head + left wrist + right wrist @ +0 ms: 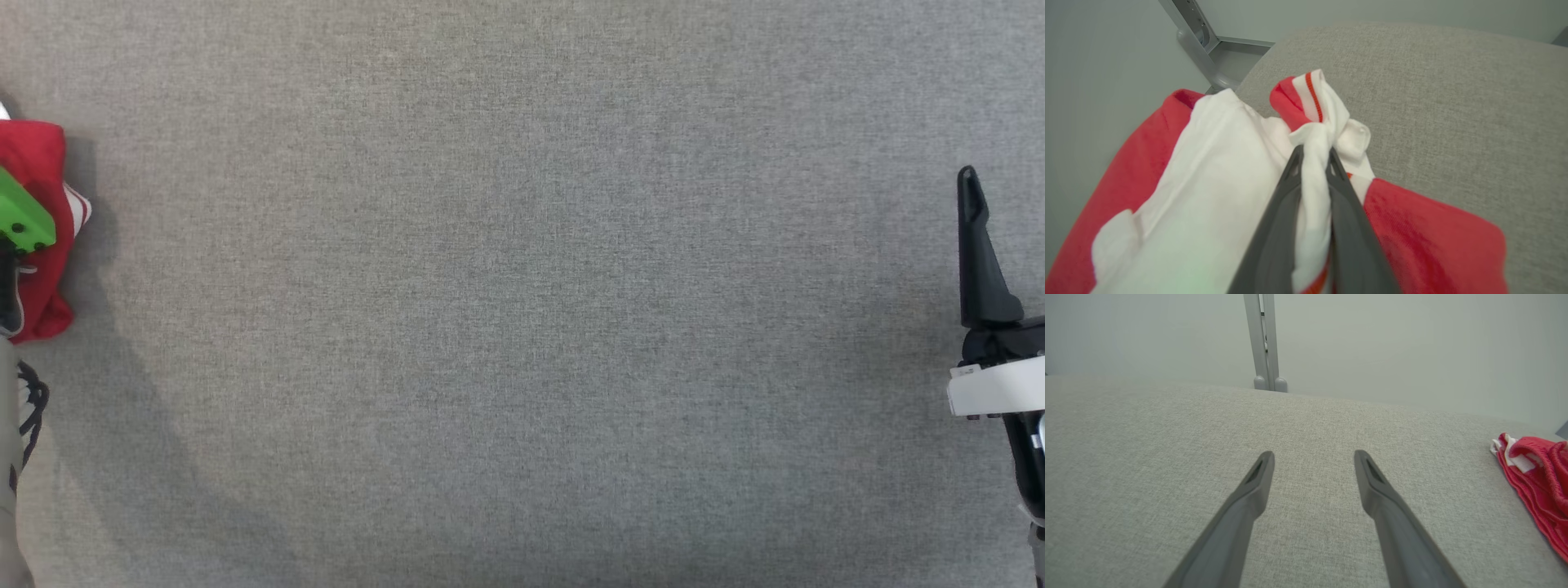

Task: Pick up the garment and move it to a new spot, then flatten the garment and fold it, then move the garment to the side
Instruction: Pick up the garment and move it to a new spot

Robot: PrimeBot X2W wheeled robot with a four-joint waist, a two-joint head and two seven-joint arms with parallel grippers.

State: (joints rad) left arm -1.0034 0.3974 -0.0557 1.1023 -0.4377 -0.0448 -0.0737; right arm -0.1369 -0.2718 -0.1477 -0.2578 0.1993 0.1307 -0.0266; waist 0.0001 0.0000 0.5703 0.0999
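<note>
Your left gripper point(1312, 153) is pinching a bunched fold of the seemingly limp, light red-and-white cloth garment point(1208, 183), your right gripper point(1312, 457) gaping empty.

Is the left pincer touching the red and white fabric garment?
Touching. The left wrist view shows the left pincer closed on a bunched white fold of the red and white fabric garment.

The grey fabric surface point(522, 327) lies open across its whole middle. The bunched garment point(41, 155) crowds the left edge; a metal post point(1263, 343) stands, seemingly, just beyond the far edge.
</note>
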